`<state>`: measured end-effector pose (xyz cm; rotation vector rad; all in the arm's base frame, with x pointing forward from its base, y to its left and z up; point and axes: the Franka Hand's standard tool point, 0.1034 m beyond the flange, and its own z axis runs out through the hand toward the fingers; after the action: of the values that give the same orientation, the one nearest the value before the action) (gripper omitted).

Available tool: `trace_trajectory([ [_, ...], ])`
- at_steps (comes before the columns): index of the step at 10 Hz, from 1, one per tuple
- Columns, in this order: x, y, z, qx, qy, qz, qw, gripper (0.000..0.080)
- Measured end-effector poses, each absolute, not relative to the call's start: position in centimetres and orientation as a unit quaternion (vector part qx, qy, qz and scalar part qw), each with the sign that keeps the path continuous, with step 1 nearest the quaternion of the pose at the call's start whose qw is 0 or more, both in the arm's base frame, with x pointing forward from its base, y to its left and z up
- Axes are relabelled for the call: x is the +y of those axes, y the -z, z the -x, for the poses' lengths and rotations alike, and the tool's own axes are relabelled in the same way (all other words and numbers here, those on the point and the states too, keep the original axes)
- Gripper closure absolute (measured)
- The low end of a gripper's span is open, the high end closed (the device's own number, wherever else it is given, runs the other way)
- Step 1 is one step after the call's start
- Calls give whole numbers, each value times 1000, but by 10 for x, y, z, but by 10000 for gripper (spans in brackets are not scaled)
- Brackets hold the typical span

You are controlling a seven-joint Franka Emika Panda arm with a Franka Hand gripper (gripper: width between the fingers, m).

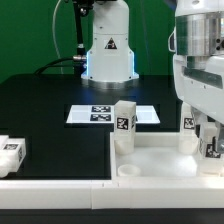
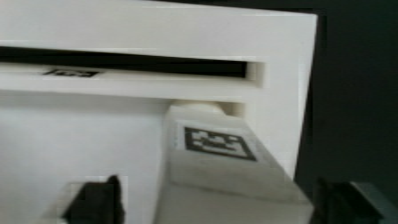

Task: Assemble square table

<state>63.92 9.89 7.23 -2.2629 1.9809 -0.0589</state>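
The exterior view's right edge cuts off the table top [image 1: 155,158].

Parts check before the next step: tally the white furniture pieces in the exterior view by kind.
White square plastic table top: 1
Short white tagged legs: 4, two upright on the top, one at the exterior view's right, one lying at the exterior view's left
Total: 5

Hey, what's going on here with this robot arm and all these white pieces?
The arm is putting together a small square table. Its gripper is down over a white leg that stands at a corner of the tabletop, on the exterior view's right. In the wrist view the fingers seem to stand clear of that leg, so it does not look gripped. Two more legs stand upright at other corners, and a fourth leg sits loose on the black table.
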Motion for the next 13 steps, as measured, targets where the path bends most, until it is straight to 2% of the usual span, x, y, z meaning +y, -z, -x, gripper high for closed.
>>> trace_trajectory([
  [1, 100, -74, -636, 602, 4, 797, 53, 181],
  [3, 100, -75, -636, 490, 6, 870, 47, 159],
  [7, 97, -75, -636, 393, 13, 919, 40, 151],
  [8, 99, -76, -638, 275, 23, 961, 18, 151],
  [9, 102, -78, -641, 197, 26, 980, 11, 151],
  [10, 99, -78, -641, 200, 27, 979, 11, 151],
  [12, 100, -78, -641, 221, 27, 975, 11, 178],
  [13, 100, -78, -641, 254, 26, 967, 12, 351],
])
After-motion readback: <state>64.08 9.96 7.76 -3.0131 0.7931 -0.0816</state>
